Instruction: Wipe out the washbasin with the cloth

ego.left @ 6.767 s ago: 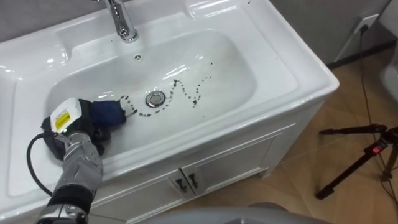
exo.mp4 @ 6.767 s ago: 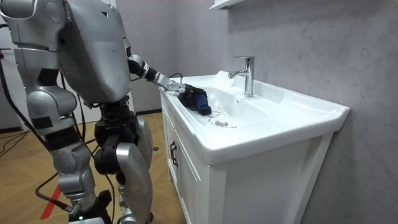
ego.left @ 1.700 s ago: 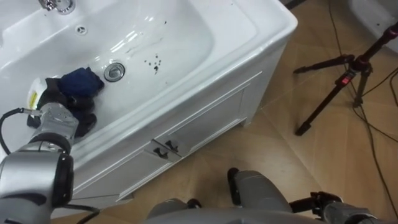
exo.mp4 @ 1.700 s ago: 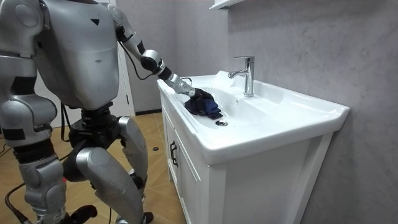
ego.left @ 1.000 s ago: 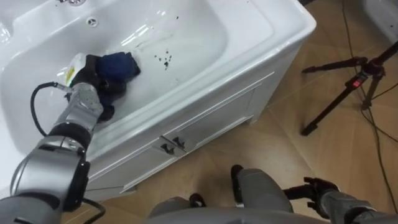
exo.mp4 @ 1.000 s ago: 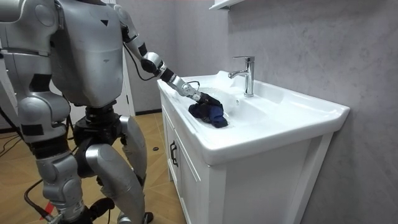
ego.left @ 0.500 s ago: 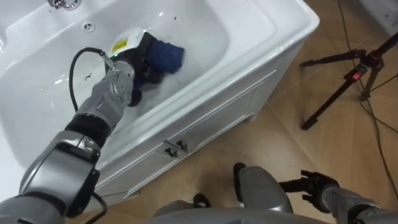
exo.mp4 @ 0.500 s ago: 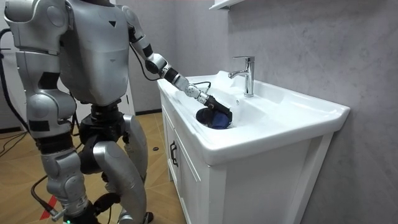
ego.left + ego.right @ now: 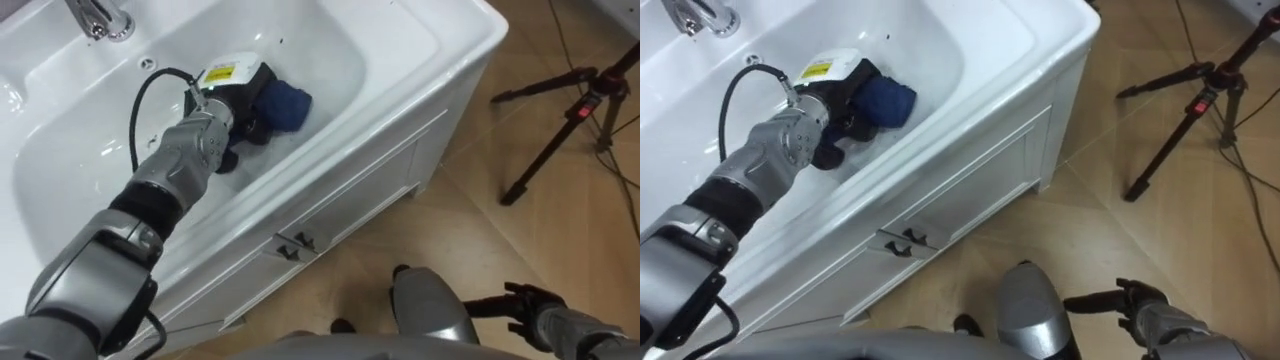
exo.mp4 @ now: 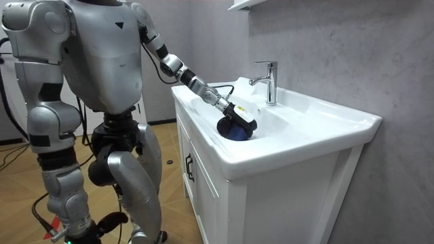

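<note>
The white basin (image 9: 400, 60) runs across the top of the eye views, with a chrome tap (image 9: 98, 17) at its far rim. My left hand (image 9: 232, 108) reaches down into the bowl's right half, fingers curled round a dark blue cloth (image 9: 286, 104) bunched against the basin floor. A few small dark specks (image 9: 282, 41) show on the far slope behind the cloth. The room view has the same hand (image 10: 239, 116) pressing the cloth (image 10: 234, 131) low in the bowl, in front of the tap (image 10: 269, 81). My right hand (image 9: 530, 300) hangs open low at my side.
Under the basin is a white cabinet with two small door handles (image 9: 291, 245). A black tripod (image 9: 580, 105) stands on the wooden floor to the right. I stand at the basin's front left corner, leaning my left arm over its rim.
My left hand has swept the cloth rightward along the bowl, over the drain. The dotted dark marks near the drain no longer show. The head camera has shifted too.
</note>
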